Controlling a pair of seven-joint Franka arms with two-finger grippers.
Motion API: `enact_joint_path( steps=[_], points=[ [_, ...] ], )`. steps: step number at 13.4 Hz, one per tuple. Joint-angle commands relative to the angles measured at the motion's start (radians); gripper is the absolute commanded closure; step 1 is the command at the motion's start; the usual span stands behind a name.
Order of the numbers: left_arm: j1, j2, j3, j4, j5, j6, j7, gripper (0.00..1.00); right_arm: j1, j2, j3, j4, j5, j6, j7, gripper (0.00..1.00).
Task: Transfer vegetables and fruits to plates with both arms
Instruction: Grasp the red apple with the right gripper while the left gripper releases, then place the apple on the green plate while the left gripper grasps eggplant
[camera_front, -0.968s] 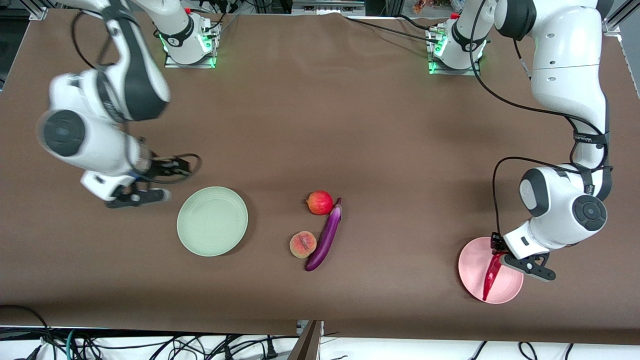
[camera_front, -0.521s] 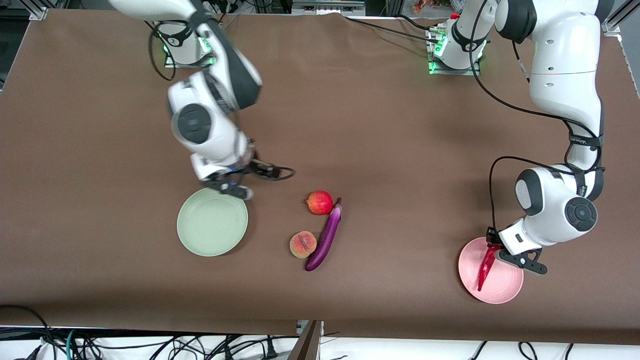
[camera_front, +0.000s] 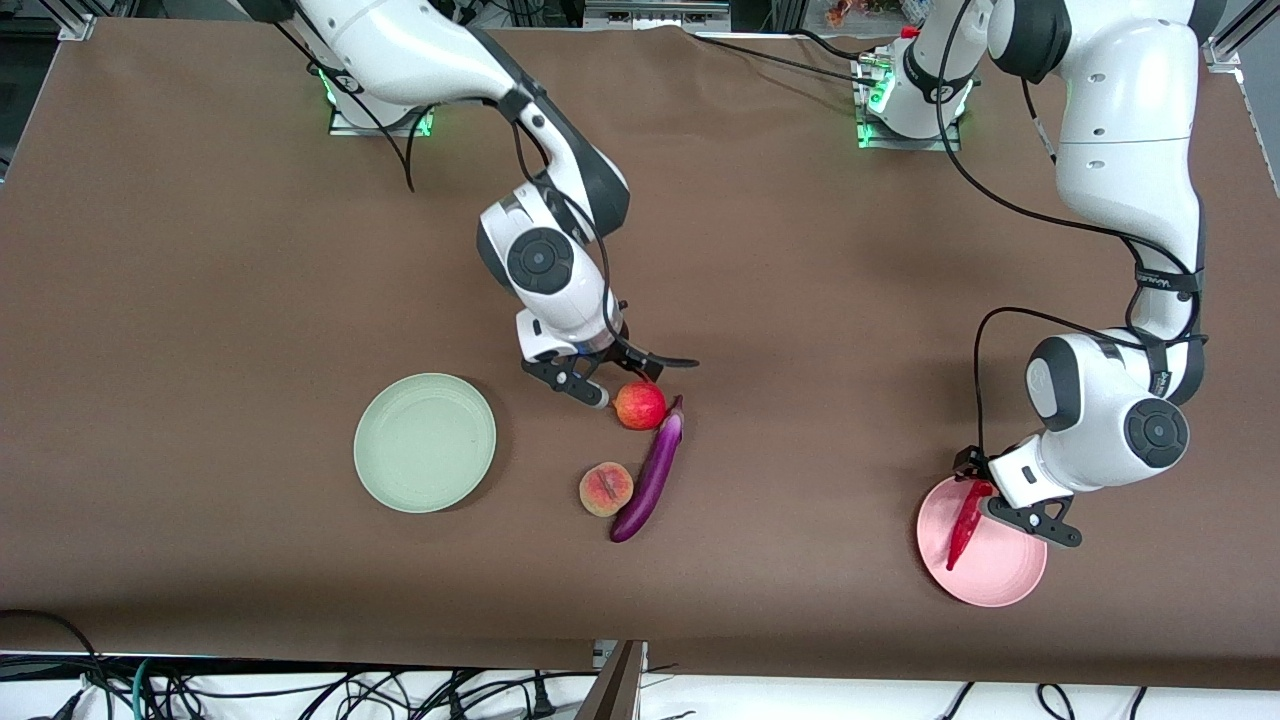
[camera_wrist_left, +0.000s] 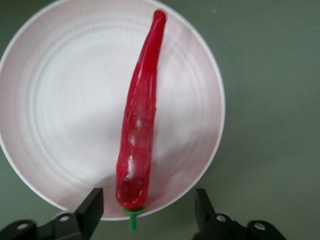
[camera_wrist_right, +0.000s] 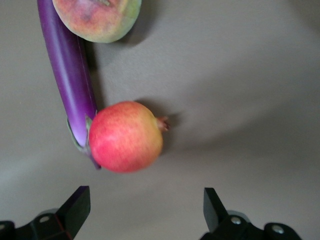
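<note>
Your right gripper (camera_front: 601, 385) has swung in, jaws apart, over red fruit (camera_front: 640, 405); left gripper (camera_front: 1010, 500), apart, has released chili (camera_front: 962, 525) on pink plate (camera_front: 1010, 580).

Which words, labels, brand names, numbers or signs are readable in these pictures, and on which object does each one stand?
None can be read.
Left arm: small light print on its black band, too small to read.
Pink plate, red chili pepper, red fruit, eggplant, peach, green plate: no text.
</note>
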Motion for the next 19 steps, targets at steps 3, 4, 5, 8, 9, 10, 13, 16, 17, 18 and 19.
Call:
enact_joint_path(
  steps=[3, 4, 5, 8, 9, 10, 13, 16, 17, 18, 19],
  points=[
    [-0.01, -0.035, -0.025, 0.045, 0.009, -0.083, -0.009, 0.0, 0.019, 0.07, -0.012, 0.047, -0.006, 0.142, 0.017, 0.0],
    [-0.009, -0.037, -0.049, 0.045, 0.009, -0.084, -0.011, 0.0, 0.018, 0.085, -0.012, 0.049, -0.006, 0.155, 0.015, 0.0],
    [-0.009, -0.037, -0.072, 0.045, 0.007, -0.084, -0.026, 0.0, 0.019, 0.107, -0.012, 0.052, -0.006, 0.182, 0.017, 0.0],
    [-0.017, -0.037, -0.123, 0.045, -0.007, -0.082, -0.162, 0.0, 0.027, 0.125, -0.012, 0.05, -0.007, 0.221, 0.018, 0.0],
    [-0.023, -0.037, -0.132, 0.045, -0.007, -0.08, -0.178, 0.0, 0.03, 0.131, -0.012, 0.05, -0.009, 0.224, 0.017, 0.01],
    [-0.026, -0.037, -0.136, 0.044, -0.007, -0.08, -0.178, 0.0, 0.034, 0.136, -0.014, 0.05, -0.009, 0.227, 0.017, 0.09],
    [-0.091, -0.026, -0.148, 0.045, -0.01, -0.068, -0.204, 0.0, 0.03, 0.13, -0.017, 0.05, -0.046, 0.218, -0.002, 0.65],
    [-0.145, -0.026, -0.148, 0.042, -0.008, -0.039, -0.31, 0.0, -0.008, 0.085, -0.023, 0.056, -0.055, 0.088, -0.031, 0.96],
    [-0.162, -0.024, -0.148, 0.042, -0.01, -0.039, -0.331, 0.0, -0.021, 0.073, -0.023, 0.085, -0.052, 0.033, -0.058, 0.96],
    [-0.187, -0.017, -0.148, 0.042, -0.01, -0.028, -0.354, 0.0, -0.048, 0.055, -0.023, 0.108, -0.05, -0.044, -0.098, 0.96],
    [-0.214, -0.015, -0.148, 0.042, -0.008, 0.014, -0.379, 0.0, -0.077, 0.041, -0.017, 0.127, -0.05, -0.123, -0.154, 0.96]
  ],
)
